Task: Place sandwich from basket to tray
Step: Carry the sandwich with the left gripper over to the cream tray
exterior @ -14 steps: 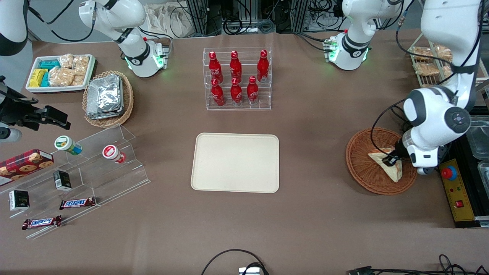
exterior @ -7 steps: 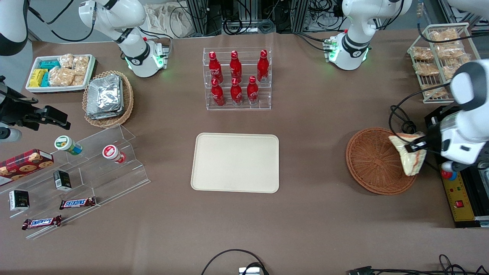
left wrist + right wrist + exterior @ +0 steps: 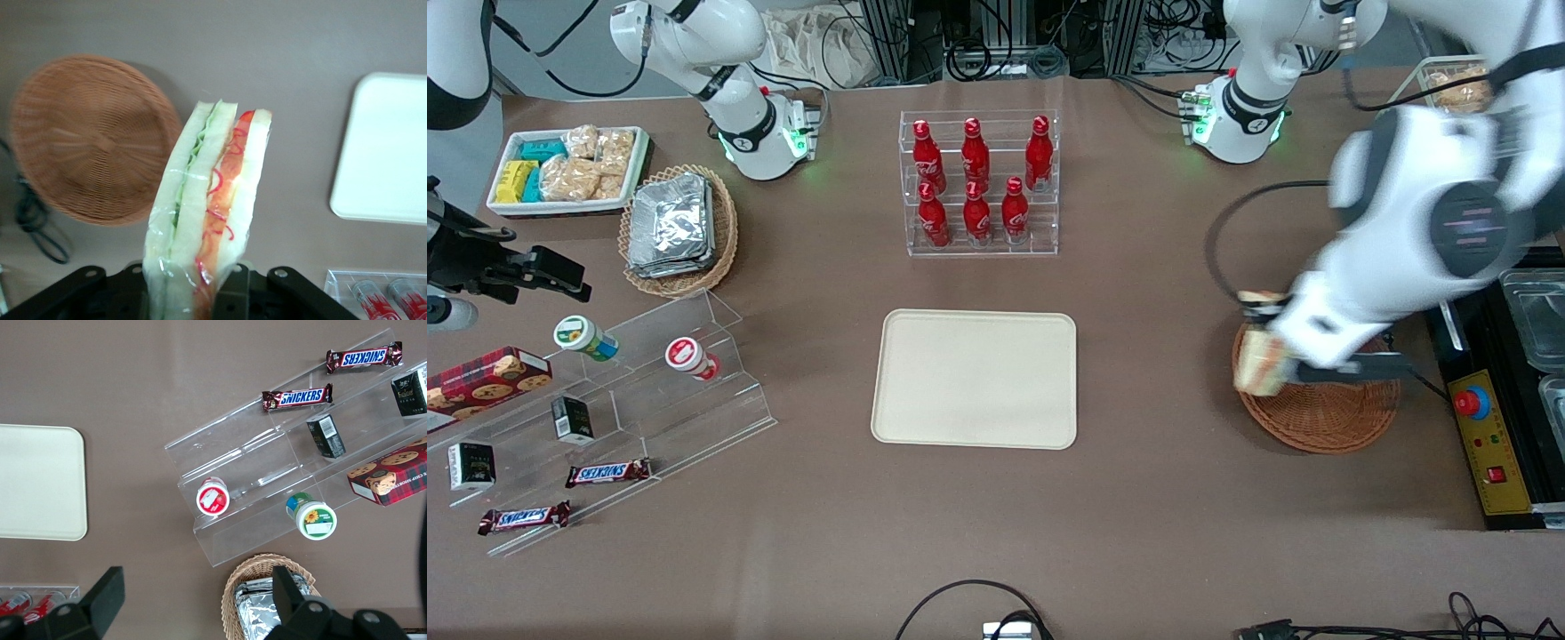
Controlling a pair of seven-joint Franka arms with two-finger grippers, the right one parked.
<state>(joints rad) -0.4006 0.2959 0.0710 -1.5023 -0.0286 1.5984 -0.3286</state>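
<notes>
Sandwich (image 3: pixel 208 220) pinched in the gripper (image 3: pixel 193 283), held above the basket (image 3: pixel 1325 418) rim on its tray-facing edge; long axis pointing away from the fingers. Tray (image 3: pixel 974 378) well apart sideways across bare worktop (image 3: pixel 1156 356), toward the parked arm's end; a level carry that way likely next.

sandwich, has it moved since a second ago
Yes. The sandwich, shut in the gripper, was lying in the basket; now it is lifted over the basket's rim on the side facing the tray.

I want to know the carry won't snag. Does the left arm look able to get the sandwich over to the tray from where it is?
Probably yes. The gripper is shut on the sandwich, raised above the basket rim nearest the tray, with only bare table between them.
</notes>
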